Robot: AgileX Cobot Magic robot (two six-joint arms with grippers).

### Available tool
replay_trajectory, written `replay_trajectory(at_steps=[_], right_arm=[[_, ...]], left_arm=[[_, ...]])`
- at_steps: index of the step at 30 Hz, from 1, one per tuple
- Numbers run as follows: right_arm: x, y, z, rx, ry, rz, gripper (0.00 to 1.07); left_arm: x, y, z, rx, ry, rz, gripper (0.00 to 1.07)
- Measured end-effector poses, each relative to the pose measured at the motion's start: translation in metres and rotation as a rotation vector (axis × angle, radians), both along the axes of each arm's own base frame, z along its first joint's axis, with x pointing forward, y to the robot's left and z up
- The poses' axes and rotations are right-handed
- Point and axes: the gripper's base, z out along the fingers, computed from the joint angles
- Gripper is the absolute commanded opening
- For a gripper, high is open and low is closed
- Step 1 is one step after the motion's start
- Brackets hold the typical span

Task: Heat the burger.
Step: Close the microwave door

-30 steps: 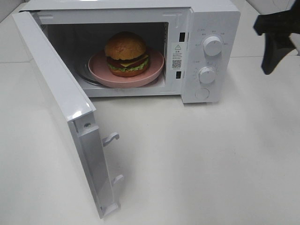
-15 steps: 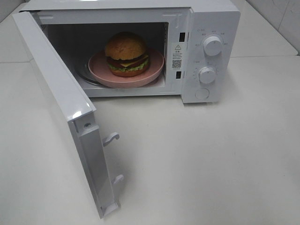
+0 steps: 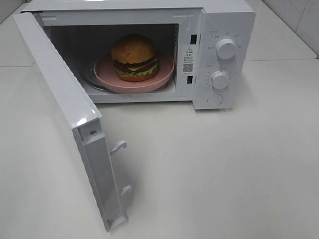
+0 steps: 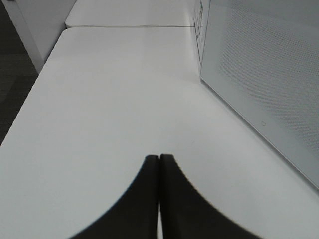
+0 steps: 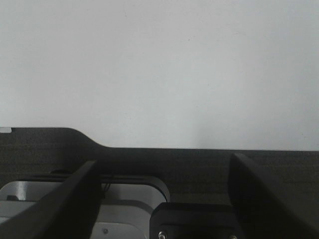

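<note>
A white microwave stands at the 12 o'clock end of a matt white table. Its door is swung wide open toward 8 o'clock, and two latch hooks stick out of its free edge. The burger sits upright inside the cavity on a pink round plate, a little toward the plate's 10 o'clock side. On the control panel at 3 o'clock of the cavity there are two round knobs, the upper knob above the lower knob, with a round button beneath them. A warning label is stuck on the frame between cavity and panel.

The tabletop is made of joined sections, with a thin seam running across behind the microwave's front. Pale tiled wall shows at 1 o'clock, and in the left wrist view a dark floor lies beyond the table's edge.

Neither arm shows in the high view. The left gripper hovers over bare tabletop with its dark fingers pressed together on nothing, the dotted outer face of the door close by. The right gripper has its fingers spread wide apart and empty, with plain white table ahead of it.
</note>
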Motion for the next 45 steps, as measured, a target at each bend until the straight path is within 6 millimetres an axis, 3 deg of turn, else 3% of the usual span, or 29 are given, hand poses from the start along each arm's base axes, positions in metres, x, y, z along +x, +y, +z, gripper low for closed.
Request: replay_trajectory(at_steps=[13, 21, 45], right_arm=[[-0.050, -0.008, 0.015, 0.002, -0.424, 0.064, 0.66], [-0.075, -0.012, 0.014, 0.007, -0.579, 0.079, 0.66], [-0.067, -0.011, 0.009, 0.011, -0.622, 0.078, 0.66]], left_arm=[[0.000, 0.000, 0.000, 0.000, 0.000, 0.000, 0.00], [0.000, 0.000, 0.000, 0.000, 0.000, 0.000, 0.00], [0.000, 0.000, 0.000, 0.000, 0.000, 0.000, 0.00]])
